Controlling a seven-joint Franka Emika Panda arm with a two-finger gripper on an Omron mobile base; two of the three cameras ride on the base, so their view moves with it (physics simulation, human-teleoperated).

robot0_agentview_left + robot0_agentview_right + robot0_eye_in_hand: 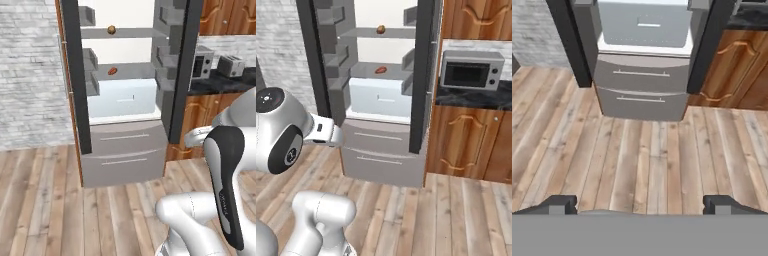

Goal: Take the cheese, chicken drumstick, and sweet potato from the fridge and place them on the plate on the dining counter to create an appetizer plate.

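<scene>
We see the fridge [125, 90] with both dark doors standing open, and inside it the chicken drumstick [111, 30] lies on an upper grey shelf while the sweet potato [113, 71] lies on the shelf below, just above the pale blue-white drawer [125, 97]. In the hand view the gripper [639, 204] points down at the wooden floor [637, 160] in front of the 2 grey bottom drawers [641, 87], and its jaws are wide apart with nothing between them. To the right of the fridge, a microwave [471, 69] and a toaster [231, 65] stand on the dark worktop [471, 97] over the wooden cabinets.
</scene>
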